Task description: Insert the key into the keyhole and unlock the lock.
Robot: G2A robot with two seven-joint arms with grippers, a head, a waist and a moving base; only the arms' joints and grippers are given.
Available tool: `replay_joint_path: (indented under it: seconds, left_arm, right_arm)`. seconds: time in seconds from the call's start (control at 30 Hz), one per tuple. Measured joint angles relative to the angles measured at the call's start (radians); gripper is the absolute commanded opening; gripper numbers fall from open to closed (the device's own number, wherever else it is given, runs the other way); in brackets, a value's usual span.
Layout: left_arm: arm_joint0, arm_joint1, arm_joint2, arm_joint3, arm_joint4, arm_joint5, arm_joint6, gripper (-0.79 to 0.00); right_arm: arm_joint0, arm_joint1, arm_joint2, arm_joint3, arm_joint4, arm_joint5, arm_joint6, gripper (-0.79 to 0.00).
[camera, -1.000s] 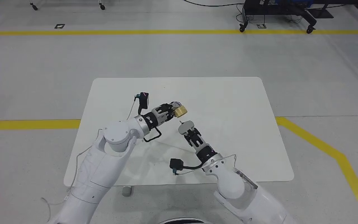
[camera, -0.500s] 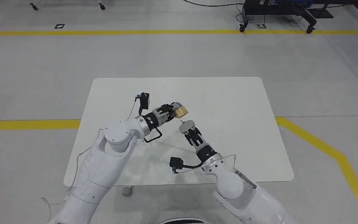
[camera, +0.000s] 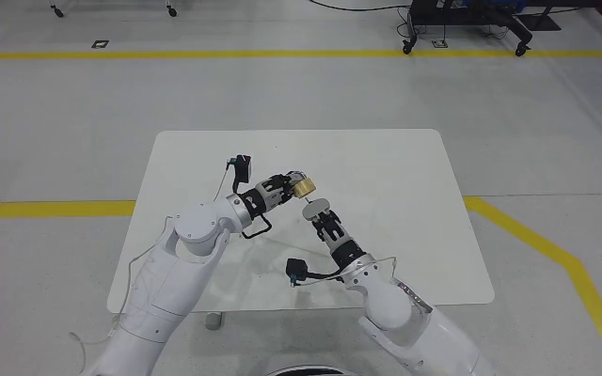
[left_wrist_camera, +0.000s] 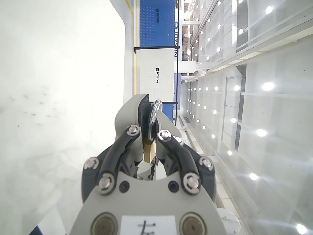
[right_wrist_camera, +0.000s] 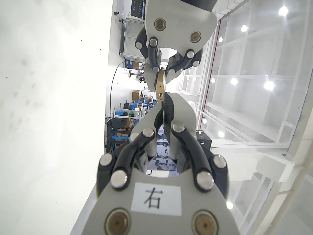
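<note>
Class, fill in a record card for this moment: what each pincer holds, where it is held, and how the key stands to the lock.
Held by left pincer: brass padlock, over the white table
Held by right pincer: key
Alignment: key tip points at the keyhole, very close
Inserted: cannot tell

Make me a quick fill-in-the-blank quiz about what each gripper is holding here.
1. The left gripper is shut on the ____.
2. The right gripper pinches the ____.
3. Both grippers hang above a white ____.
Missing words: lock, key, table.
</note>
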Motion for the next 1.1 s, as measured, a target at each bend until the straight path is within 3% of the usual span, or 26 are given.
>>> replay_joint_path:
  seconds: [1.1]
  left_arm:
    - [0.011, 0.003, -0.008, -0.013, 0.022, -0.025, -0.021, -0.785]
  right_arm:
    - [0.013, -0.036, 0.026, 0.015, 0.052, -0.049, 0.001, -0.785]
